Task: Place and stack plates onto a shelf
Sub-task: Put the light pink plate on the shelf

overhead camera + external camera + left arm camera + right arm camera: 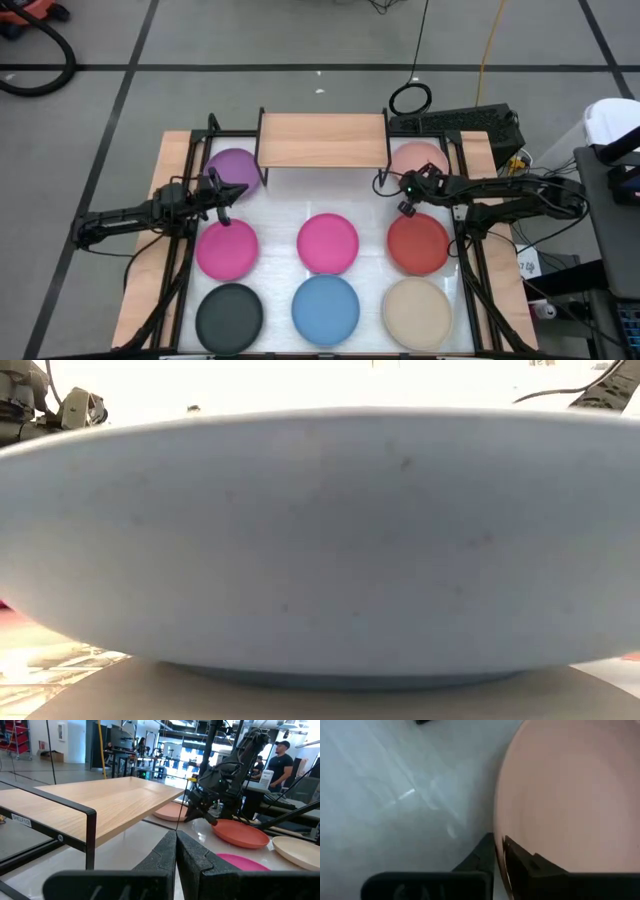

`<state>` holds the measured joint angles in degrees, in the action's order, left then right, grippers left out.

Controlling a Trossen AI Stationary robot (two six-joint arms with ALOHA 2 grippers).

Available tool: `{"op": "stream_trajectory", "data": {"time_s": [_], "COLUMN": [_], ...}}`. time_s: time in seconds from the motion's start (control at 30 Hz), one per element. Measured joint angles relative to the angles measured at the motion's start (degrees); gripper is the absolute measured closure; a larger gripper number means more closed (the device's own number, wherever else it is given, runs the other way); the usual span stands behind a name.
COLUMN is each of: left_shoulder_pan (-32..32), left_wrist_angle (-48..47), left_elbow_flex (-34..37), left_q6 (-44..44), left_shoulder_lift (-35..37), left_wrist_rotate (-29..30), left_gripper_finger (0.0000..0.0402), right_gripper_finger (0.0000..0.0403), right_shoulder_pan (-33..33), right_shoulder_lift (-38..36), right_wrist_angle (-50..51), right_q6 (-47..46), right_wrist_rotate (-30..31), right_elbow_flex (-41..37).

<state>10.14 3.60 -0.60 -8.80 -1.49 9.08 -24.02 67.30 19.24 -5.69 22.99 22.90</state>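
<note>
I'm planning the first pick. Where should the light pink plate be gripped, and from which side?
Grip the light pink plate by its thin raised rim on the side facing the table's middle, beside the right tool. It lies flat, so only the edge offers a pinch; the shelf sits alongside.

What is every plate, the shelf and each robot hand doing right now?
Shelf: bare, no plates on it.
Light pink plate: on the table, rim pinched by the right gripper.
Purple plate: flat on the table, beside the shelf.
Other six plates: flat on the table, unstacked.
Left gripper: shut, holding nothing, by the purple plate.
</note>
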Motion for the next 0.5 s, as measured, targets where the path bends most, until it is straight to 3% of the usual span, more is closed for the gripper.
{"op": "stream_trajectory", "data": {"time_s": [0.27,0.5], "left_shoulder_pan": [-0.01,0.0], "left_wrist_angle": [0.0,0.0], "left_elbow_flex": [0.0,0.0], "left_q6": [0.0,0.0], "left_shoulder_lift": [0.01,0.02], "left_wrist_rotate": [0.0,-0.01], "left_gripper_finger": [0.0387,0.0387], "right_gripper_finger": [0.04,0.0401], "right_shoulder_pan": [2.42,3.63], "right_shoulder_lift": [-7.23,-18.44], "right_wrist_angle": [-0.9,-4.28], "right_q6": [-4.89,-4.71], "right_wrist_rotate": [1.36,10.51], "right_elbow_flex": [0.69,4.49]}}
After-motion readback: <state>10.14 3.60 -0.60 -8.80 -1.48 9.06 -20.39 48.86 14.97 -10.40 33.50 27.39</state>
